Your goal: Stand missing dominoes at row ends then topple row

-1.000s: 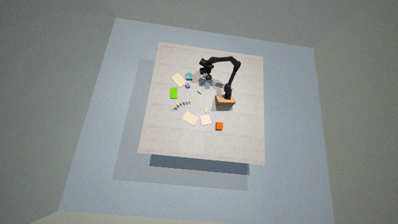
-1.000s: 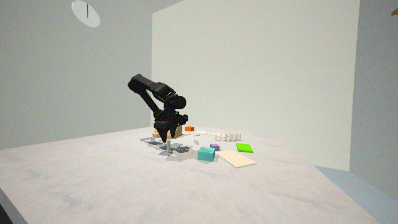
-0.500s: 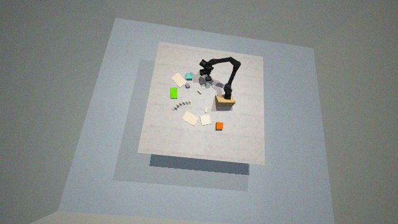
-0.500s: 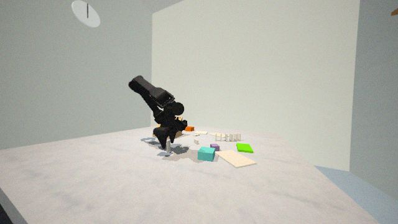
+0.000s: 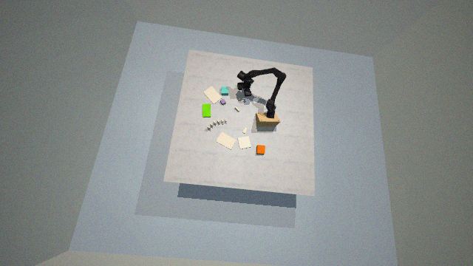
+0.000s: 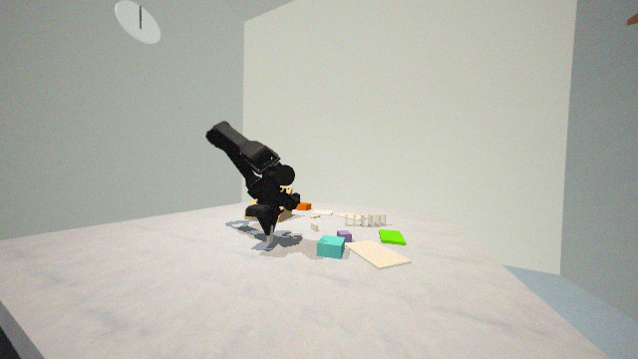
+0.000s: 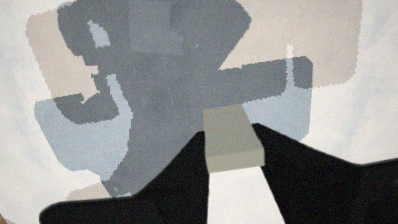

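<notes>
My gripper points down and is shut on an upright cream domino, with a finger on either side. The domino's foot is at or close to the table; any gap is too small to tell. The top view hides it under the arm. Several dominoes stand in a slightly curved row, well away from my gripper. One loose domino lies on its long edge between gripper and row. Another domino lies flat near the arm's base.
A teal block is nearest the gripper, beside a purple block and a cream board. A green slab, two more boards and an orange block lie farther off.
</notes>
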{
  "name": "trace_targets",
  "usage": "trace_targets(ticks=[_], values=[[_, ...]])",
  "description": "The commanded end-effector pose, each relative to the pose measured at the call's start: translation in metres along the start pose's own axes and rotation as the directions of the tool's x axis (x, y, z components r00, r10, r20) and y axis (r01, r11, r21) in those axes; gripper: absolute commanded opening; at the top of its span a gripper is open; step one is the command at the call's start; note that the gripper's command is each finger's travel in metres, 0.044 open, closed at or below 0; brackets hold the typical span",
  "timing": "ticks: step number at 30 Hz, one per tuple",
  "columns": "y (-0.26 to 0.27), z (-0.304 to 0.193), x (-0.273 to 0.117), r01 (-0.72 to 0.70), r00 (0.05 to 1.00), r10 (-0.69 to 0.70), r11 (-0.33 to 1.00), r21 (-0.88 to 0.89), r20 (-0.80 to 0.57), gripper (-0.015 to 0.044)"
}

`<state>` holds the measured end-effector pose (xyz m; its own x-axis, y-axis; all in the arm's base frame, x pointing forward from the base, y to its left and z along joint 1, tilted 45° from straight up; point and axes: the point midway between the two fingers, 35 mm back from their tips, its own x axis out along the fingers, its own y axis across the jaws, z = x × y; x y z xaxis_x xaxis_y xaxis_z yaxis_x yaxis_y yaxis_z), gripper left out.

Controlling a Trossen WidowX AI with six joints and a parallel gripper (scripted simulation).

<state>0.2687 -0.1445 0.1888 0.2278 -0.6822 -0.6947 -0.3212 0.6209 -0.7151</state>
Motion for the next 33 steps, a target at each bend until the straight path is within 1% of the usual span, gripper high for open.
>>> trace_targets(ticks=[1, 7, 9, 17, 20, 22, 28, 30, 33], values=[[0.001, 0.000, 0.001, -0.005, 1.000, 0.005, 1.000, -0.007, 0.002, 0.0107], [0.000, 0.002, -0.002, -0.001, 1.000, 0.001, 1.000, -0.009, 0.011, 0.0107], [-0.006, 0.015, -0.020, 0.024, 0.997, -0.023, 1.000, -0.016, 0.075, 0.0107], [-0.001, 0.016, -0.069, -0.007, 0.998, 0.009, 0.999, -0.045, 0.057, 0.0107], [0.001, 0.007, -0.110, -0.010, 0.999, 0.012, 0.997, -0.076, 0.032, 0.0107], [0.000, 0.001, -0.129, -0.003, 1.000, 0.005, 0.996, -0.091, 0.022, 0.0107], [0.001, 0.002, -0.131, -0.004, 1.000, 0.006, 0.996, -0.092, 0.021, 0.0107], [0.010, 0.021, -0.131, -0.014, 1.000, 0.016, 0.996, -0.087, 0.025, 0.0107], [0.037, 0.064, -0.133, -0.035, 0.999, 0.037, 0.997, -0.076, 0.029, 0.0107]])
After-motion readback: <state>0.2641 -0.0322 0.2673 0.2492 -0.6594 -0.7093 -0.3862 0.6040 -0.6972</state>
